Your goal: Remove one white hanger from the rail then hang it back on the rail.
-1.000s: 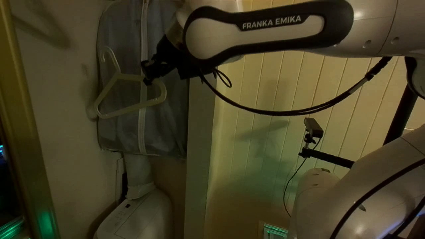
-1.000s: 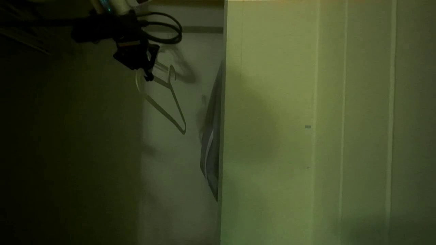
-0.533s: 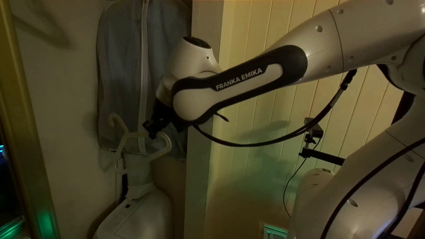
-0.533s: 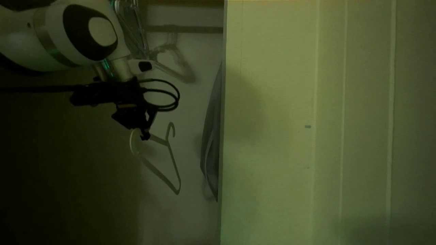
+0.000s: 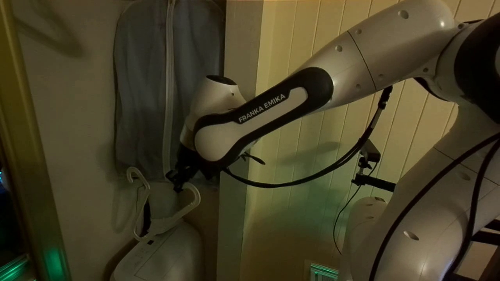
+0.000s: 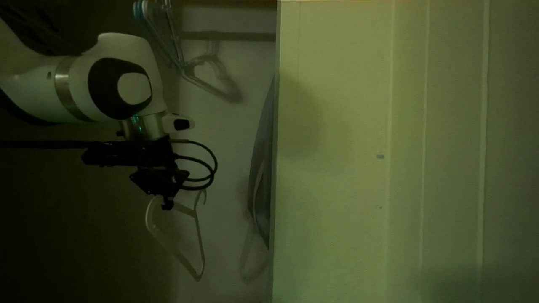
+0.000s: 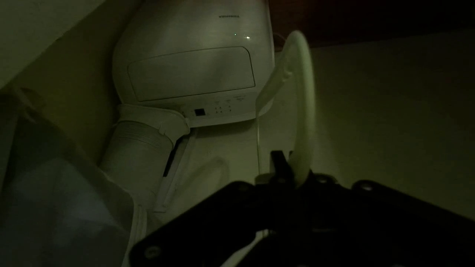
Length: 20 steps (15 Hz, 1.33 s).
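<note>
White plastic hanger [image 6: 199, 240]: being held at five o'clock from Robotiq gripper [image 6: 167, 205] in exterior view, jaws clenched on shoulder. At rehanging, swivelling being risked by off-centre grasp; snagging, by clustered hangers [image 6: 161, 38] at twelve.

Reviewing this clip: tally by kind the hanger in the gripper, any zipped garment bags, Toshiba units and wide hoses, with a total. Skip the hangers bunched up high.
Held white hanger: 1
Zipped garment bag: 1
Toshiba portable air conditioner: 1
Wide hose: 1
Total: 4
</note>
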{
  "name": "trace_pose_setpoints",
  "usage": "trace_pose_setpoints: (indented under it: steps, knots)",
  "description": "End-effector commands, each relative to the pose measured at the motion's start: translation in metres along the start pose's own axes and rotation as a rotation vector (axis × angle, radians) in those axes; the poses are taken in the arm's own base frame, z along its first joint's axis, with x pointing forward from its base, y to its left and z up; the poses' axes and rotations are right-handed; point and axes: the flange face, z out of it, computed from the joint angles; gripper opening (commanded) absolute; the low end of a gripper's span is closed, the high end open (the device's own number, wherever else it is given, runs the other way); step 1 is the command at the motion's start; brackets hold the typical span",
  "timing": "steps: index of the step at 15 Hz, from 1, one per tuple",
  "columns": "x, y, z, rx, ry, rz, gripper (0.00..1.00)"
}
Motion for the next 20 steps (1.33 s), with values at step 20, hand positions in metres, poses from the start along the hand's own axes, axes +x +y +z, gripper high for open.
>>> trace_pose_setpoints:
  steps: [20]
  knots:
    - [-0.011, -0.013, 0.127, -0.141, 0.064, -0.030, 0.06]
